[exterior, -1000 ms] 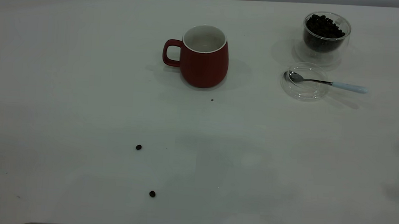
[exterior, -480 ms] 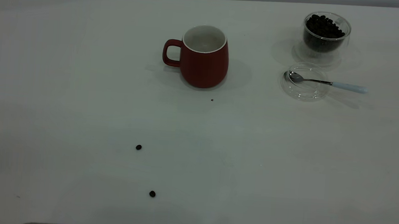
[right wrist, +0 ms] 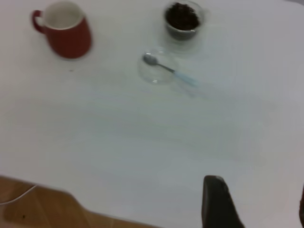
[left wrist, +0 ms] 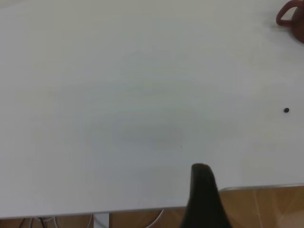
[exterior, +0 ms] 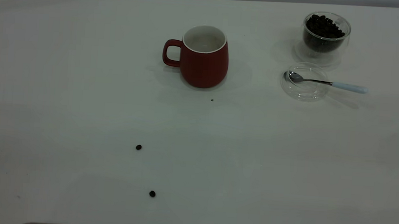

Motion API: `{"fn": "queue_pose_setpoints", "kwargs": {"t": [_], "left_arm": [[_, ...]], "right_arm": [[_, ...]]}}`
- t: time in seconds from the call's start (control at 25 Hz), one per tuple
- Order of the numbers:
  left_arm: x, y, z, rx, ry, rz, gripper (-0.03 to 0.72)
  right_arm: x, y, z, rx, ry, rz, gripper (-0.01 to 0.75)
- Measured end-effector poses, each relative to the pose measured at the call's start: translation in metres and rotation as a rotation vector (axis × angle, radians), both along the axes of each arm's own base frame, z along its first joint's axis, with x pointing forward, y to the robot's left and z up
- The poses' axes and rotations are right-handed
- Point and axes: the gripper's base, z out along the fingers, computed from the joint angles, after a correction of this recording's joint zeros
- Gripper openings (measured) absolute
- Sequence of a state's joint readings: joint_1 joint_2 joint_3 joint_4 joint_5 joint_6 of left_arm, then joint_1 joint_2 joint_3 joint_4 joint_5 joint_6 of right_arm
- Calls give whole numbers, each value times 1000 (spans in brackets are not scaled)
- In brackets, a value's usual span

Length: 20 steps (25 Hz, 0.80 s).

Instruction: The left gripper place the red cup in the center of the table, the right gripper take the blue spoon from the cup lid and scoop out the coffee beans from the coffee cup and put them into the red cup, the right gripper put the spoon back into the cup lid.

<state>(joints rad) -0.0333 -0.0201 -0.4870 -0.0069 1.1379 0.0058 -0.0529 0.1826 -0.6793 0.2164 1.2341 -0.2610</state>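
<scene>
Right gripper (right wrist: 259,190) is held spread and empty, well apart from red cup (exterior: 205,58); left gripper (left wrist: 203,190) is open and empty.
Table (exterior: 83,65) bears upright red cup; coffee cup (exterior: 326,34) of coffee beans (exterior: 323,27) is seen to its right, cup lid (exterior: 304,91) nearer, blue spoon (exterior: 328,83) bowl laid in lid.

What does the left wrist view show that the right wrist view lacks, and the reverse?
Left wrist only: one stray bean lying on the table, with just the red cup's handle edge at the frame border. Right wrist only: the coffee cup with coffee beans, the blue spoon lying across the cup lid. Both: the red cup and white table.
</scene>
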Motion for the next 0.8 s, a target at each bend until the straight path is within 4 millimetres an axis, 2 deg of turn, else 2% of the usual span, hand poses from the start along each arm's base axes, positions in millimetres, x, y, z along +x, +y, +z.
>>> {"fn": "queue_pose_setpoints", "kwargs": {"t": [0.32, 0.44, 0.8], "left_arm": [[0, 0, 0, 0, 0, 0, 587], [0, 0, 0, 0, 0, 0, 587], [0, 0, 0, 1, 0, -1, 587]], "right_arm": [[-6, -6, -46, -47, -17, 5, 441], [-9, -8, -50, -62, -71, -13, 441], [-7, -9, -50, -56, -83, -37, 441]]}}
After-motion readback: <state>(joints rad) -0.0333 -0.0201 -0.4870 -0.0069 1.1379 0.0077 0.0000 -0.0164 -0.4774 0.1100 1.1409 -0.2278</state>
